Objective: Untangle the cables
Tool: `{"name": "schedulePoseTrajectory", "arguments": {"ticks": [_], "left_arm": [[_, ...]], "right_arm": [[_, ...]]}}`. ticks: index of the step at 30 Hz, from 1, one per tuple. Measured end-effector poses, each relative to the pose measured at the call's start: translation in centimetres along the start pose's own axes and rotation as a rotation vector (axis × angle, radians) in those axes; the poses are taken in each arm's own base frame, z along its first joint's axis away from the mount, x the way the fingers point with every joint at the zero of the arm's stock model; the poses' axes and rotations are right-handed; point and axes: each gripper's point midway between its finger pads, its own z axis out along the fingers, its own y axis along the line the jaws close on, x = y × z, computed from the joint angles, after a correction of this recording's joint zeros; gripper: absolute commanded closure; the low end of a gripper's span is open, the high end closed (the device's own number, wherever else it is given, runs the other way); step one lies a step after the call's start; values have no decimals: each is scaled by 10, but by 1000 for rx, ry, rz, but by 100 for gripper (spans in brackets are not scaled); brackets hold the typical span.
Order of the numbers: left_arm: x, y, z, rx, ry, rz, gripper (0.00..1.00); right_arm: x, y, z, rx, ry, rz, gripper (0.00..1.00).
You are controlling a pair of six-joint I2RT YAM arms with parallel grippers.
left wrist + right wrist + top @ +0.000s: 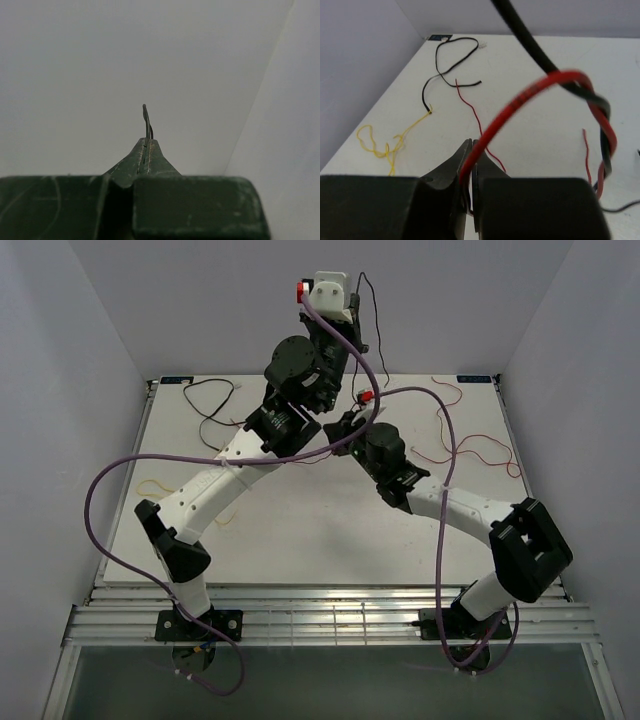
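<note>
My left gripper [356,310] is raised high near the back wall. It is shut on a thin black cable [146,119] whose end sticks out past the tips [146,141]. That black cable [373,335] hangs down to the table's middle. My right gripper [472,145] is shut on a red cable [530,90], which twists round a black cable [601,107] close to the jaws. In the top view the right gripper [355,418] is well above the table's middle, by a red connector [366,396].
A yellow cable [380,142] [160,485] lies at the left. A loose black cable [445,62] [215,405] lies at the far left. Thin red cables [470,440] [475,115] lie on the white tabletop [300,530]. White walls enclose the table.
</note>
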Motion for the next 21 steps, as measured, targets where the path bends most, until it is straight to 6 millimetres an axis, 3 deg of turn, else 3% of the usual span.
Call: {"name": "schedulePoseTrajectory", "arguments": {"ticks": [4, 7, 11, 16, 18, 21], "left_arm": [[-9, 24, 6, -72, -39, 65, 100], [-18, 65, 18, -157, -67, 101, 100], [-47, 147, 34, -328, -138, 135, 100], [-82, 241, 32, -523, -207, 171, 100], [-90, 269, 29, -574, -222, 177, 100], [-94, 301, 23, -636, -224, 188, 100]], "right_arm": [[27, -20, -35, 43, 67, -36, 92], [25, -36, -63, 92, 76, -69, 92], [-34, -68, -90, 197, -40, -92, 92], [-118, -137, -143, 403, -244, -82, 92], [-140, -159, -164, 481, -306, -85, 92], [-156, -177, -183, 550, -338, -95, 92]]}}
